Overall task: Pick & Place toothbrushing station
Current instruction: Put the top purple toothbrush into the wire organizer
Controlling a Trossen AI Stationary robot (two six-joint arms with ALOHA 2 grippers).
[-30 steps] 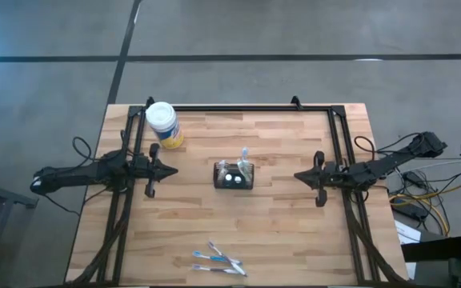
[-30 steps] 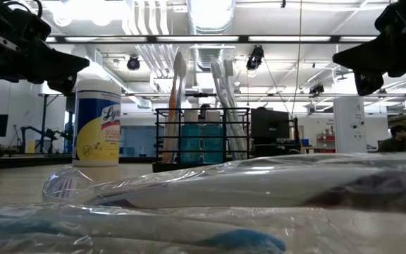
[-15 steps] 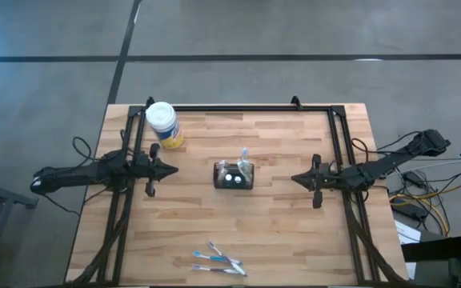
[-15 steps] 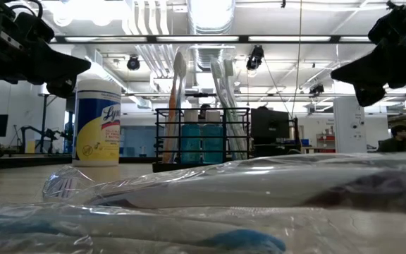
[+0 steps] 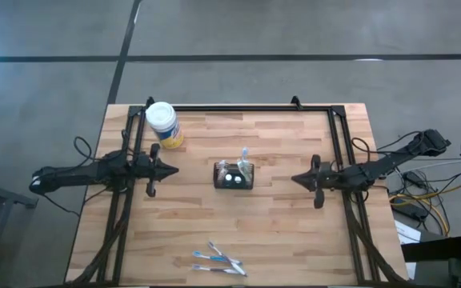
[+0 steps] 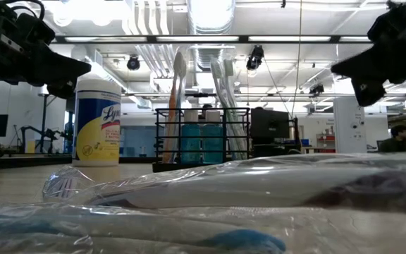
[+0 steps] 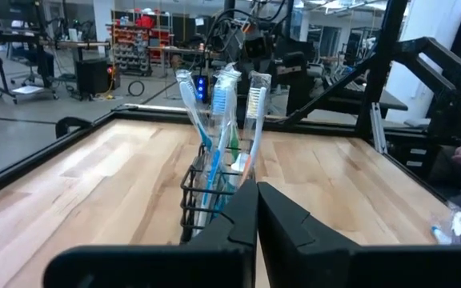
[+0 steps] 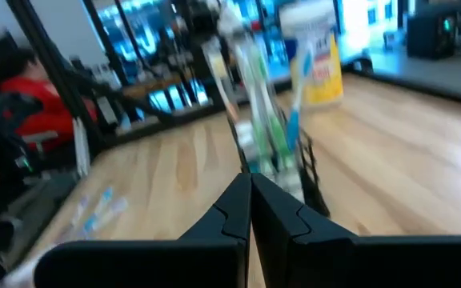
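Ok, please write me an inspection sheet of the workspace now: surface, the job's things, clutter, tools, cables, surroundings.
Surface: wooden table, black frame rails along its edges.
Job's things: black wire-mesh caddy at the table's middle, upright, toothbrushes standing in it.
Clutter: yellow tub with white lid at the far left; wrapped toothbrushes lying at the near edge.
Tools: left tool shut, empty, left of the caddy and apart from it; right tool shut, empty, to its right, also apart. Both point at the caddy.
Cables: loops beside each arm; a bundle on the floor at the right.
Surroundings: grey floor; a workshop behind, people at its edges.
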